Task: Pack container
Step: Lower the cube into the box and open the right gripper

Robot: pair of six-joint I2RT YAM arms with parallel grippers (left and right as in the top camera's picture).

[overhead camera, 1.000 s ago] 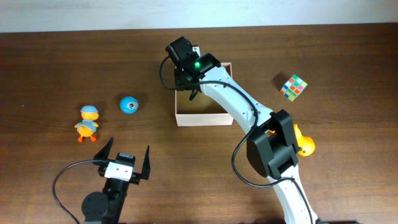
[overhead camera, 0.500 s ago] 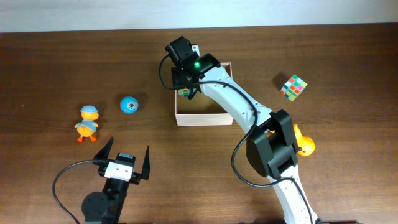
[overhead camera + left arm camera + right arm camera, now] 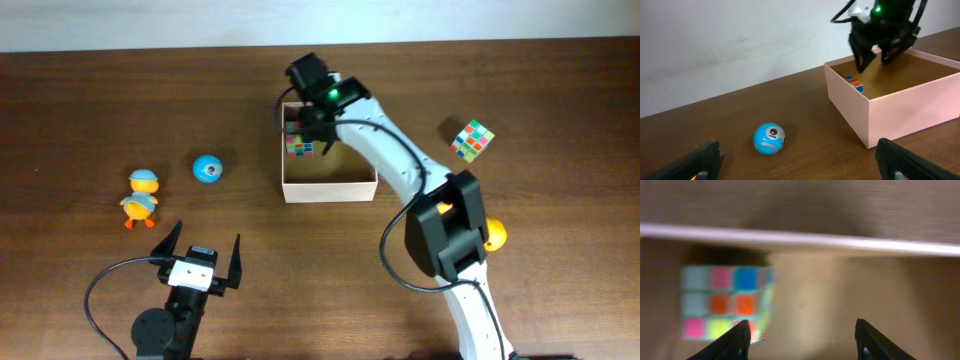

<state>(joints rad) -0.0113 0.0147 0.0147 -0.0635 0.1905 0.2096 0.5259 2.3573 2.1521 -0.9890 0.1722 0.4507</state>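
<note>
The container [image 3: 330, 190] stands at mid-table, white-walled with a tan floor. A multicoloured cube [image 3: 298, 145] lies inside it by the left wall, also seen in the left wrist view [image 3: 855, 82] and the right wrist view [image 3: 725, 300]. My right gripper [image 3: 320, 135] hovers open and empty over the container's back left part, just right of that cube; its fingers [image 3: 801, 340] are spread above the tan floor. My left gripper [image 3: 200, 258] is open and empty near the front edge. A blue ball [image 3: 208, 169] lies left of the container.
A second multicoloured cube [image 3: 472, 140] lies right of the container. A duck toy with a blue cap [image 3: 141, 197] stands at the left. A yellow toy [image 3: 491, 236] is partly hidden behind the right arm. The blue ball [image 3: 769, 139] and container [image 3: 900, 107] show in the left wrist view.
The right gripper moved right over the container and let go of the cube, which now lies inside by the left wall. The left arm has not moved.
</note>
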